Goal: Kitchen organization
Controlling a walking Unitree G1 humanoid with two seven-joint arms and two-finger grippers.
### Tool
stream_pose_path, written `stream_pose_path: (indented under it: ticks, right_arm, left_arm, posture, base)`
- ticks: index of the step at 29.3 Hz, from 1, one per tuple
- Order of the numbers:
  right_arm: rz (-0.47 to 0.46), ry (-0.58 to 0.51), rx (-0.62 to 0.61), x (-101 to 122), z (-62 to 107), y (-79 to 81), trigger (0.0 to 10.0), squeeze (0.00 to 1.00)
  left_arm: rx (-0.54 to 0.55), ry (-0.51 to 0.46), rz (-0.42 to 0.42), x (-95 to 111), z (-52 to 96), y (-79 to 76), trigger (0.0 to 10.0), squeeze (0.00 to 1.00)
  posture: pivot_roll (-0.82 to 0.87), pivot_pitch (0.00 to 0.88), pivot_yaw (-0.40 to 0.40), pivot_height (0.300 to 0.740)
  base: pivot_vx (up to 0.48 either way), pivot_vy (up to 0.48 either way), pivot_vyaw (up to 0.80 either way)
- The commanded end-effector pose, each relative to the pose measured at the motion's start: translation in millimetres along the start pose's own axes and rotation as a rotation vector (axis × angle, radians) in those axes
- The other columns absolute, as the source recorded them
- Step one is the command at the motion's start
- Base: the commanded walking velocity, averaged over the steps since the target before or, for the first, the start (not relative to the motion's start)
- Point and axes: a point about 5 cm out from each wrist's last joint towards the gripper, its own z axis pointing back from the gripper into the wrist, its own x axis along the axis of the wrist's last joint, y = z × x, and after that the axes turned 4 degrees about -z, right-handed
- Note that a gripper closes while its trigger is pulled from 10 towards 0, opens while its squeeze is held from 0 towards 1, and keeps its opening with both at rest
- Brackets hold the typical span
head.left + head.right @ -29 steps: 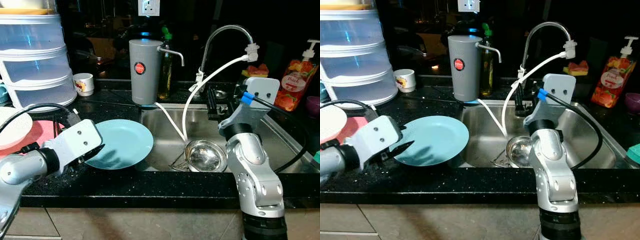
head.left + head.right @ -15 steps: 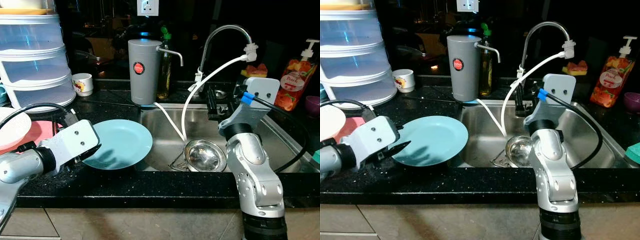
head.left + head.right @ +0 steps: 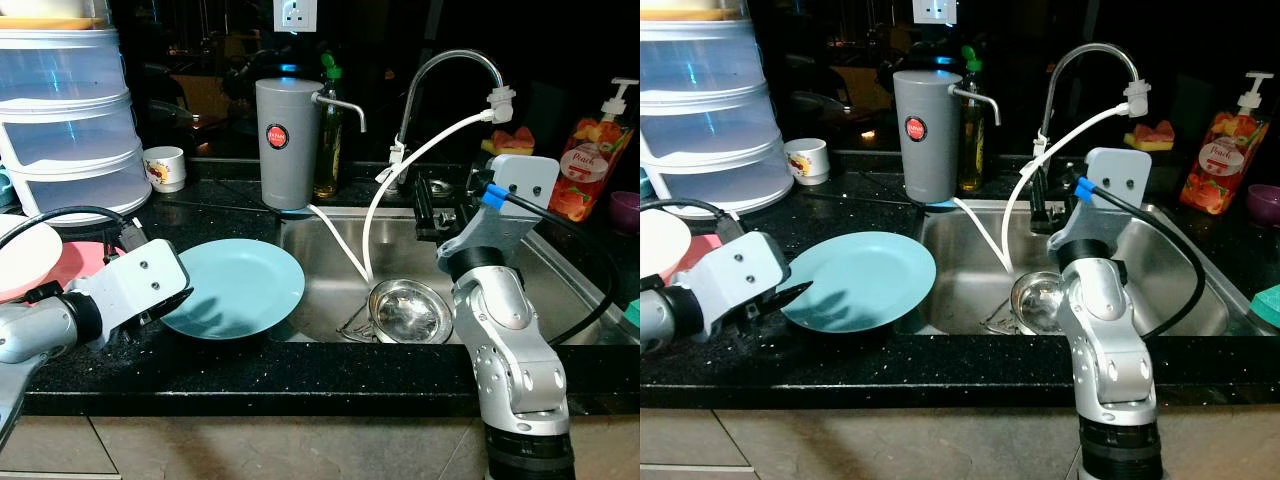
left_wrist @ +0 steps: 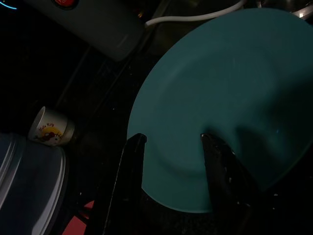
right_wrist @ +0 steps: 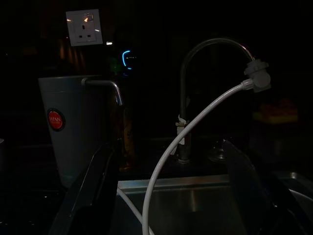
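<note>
A light blue plate lies on the black worktop beside the steel sink, the left end effector at its rim, a metal bowl sitting in the basin under the curved tap.

plate: plain teal. counter: black, white-speckled. water filter jug: grey, red round badge. cup: white, red-yellow print. soap bottle: red-orange fruit label, white pump. sink: silver steel.
</note>
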Motion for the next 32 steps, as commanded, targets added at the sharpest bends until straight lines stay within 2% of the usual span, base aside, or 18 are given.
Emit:
stream_pose_path:
  ticks: [1,12,32]
  right_arm:
    - [0.005,-0.011,0.006,3.5,1.4,0.4,10.0,0.0]
    - [0.009,-0.014,0.011,4.1,0.8,0.6,10.0,0.0]
    - [0.012,-0.012,0.013,3.7,0.3,0.7,10.0,0.0]
  left_arm:
    - [-0.021,0.005,-0.031,0.0,1.1,0.8,10.0,0.0]
    - [-0.024,0.024,-0.054,-5.0,-1.0,0.5,10.0,0.0]
    - [-0.031,-0.009,-0.036,-2.1,-1.9,-2.8,10.0,0.0]
  posture:
    - [0.07,0.057,-0.042,0.74]
    - [0.07,0.047,-0.041,0.74]
    - [0.07,0.045,-0.049,0.74]
  base:
    - [0.0,0.0,0.0]
    - [0.0,0.0,0.0]
    - [0.0,0.0,0.0]
